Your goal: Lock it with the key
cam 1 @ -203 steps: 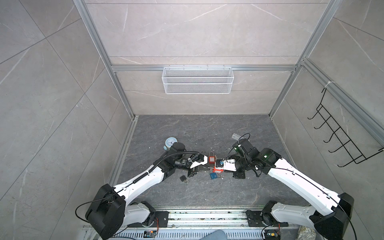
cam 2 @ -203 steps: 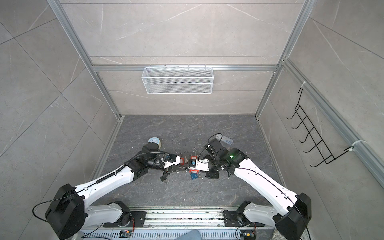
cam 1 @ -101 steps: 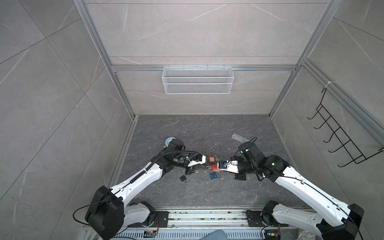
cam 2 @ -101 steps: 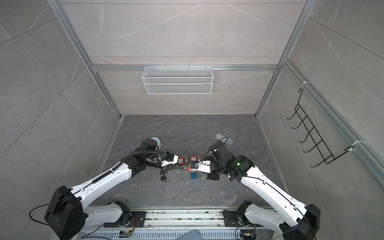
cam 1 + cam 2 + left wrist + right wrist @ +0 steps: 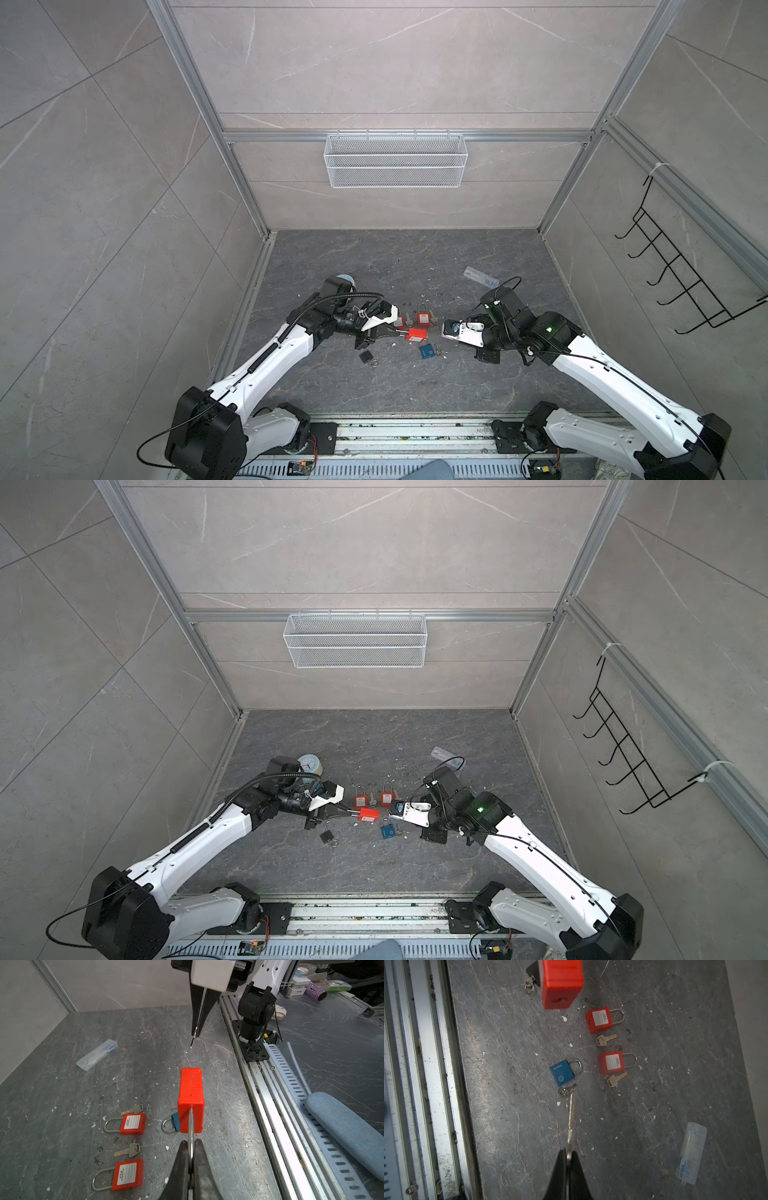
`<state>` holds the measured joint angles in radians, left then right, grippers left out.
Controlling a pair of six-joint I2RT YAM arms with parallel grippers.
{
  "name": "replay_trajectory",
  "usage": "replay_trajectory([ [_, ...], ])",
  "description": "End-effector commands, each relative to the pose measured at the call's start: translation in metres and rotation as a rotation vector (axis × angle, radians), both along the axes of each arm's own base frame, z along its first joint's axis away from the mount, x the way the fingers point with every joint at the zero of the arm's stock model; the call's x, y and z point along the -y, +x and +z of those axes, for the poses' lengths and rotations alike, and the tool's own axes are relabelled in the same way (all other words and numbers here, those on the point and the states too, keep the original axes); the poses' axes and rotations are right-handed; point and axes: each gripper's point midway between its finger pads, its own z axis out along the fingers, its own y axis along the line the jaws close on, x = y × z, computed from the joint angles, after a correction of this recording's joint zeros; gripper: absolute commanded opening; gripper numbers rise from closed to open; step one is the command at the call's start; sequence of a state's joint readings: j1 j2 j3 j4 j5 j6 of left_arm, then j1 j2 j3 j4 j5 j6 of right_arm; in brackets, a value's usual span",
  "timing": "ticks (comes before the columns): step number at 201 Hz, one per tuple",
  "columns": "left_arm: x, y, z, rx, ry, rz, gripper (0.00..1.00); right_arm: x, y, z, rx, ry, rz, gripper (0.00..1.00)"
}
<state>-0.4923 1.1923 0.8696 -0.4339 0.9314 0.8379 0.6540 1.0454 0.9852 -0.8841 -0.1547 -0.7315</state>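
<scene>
Aloft, boxy red plastic padlock [image 5: 190,1093] is clamped by smooth steel shackle [image 5: 191,1124] in left gripper [image 5: 191,1145]; slim flat metal key [image 5: 571,1118] is pinched in right gripper [image 5: 569,1152], clear of padlock.

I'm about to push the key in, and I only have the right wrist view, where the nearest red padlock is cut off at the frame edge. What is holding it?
Observer: The left gripper is shut on the shackle of the red padlock, whose body points toward your key.
Operator: Is the key touching the lock yet?
Observer: No. In the left wrist view, bare table shows between the key tip and the lock's far face. The two look roughly in line.
</scene>
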Motion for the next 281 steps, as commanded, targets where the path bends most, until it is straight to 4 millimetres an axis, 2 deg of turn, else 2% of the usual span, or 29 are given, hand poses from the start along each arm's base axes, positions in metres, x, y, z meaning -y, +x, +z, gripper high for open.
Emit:
replay_trajectory([
  [1,-0.010,-0.007,0.007,-0.002,0.064,-0.032,0.00,0.007,0.012,-0.002,0.001,-0.006,-0.124,0.00],
  [44,-0.024,-0.010,-0.019,-0.120,0.282,-0.087,0.00,-0.005,0.032,0.002,-0.016,0.072,-0.260,0.00],
  [76,-0.029,-0.001,-0.035,-0.148,0.375,-0.084,0.00,-0.010,0.049,0.008,-0.029,0.139,-0.398,0.00],
  [115,-0.029,0.002,-0.055,-0.207,0.480,-0.115,0.00,-0.006,0.062,0.014,0.022,0.213,-0.515,0.00],
  [155,-0.026,0.005,-0.077,-0.272,0.597,-0.140,0.00,0.010,0.075,0.019,0.087,0.293,-0.694,0.00],
  [180,-0.025,0.007,-0.087,-0.294,0.647,-0.153,0.00,0.008,0.074,0.016,0.071,0.347,-0.723,0.00],
  [229,-0.019,0.010,-0.101,-0.354,0.746,-0.192,0.00,0.007,0.073,-0.003,0.017,0.331,-0.761,0.00],
  [262,-0.013,0.013,-0.110,-0.369,0.803,-0.227,0.00,0.018,0.079,-0.012,0.003,0.293,-0.875,0.00],
  [281,-0.009,0.017,-0.114,-0.383,0.827,-0.244,0.04,0.021,0.081,-0.016,-0.004,0.280,-0.918,0.00],
])
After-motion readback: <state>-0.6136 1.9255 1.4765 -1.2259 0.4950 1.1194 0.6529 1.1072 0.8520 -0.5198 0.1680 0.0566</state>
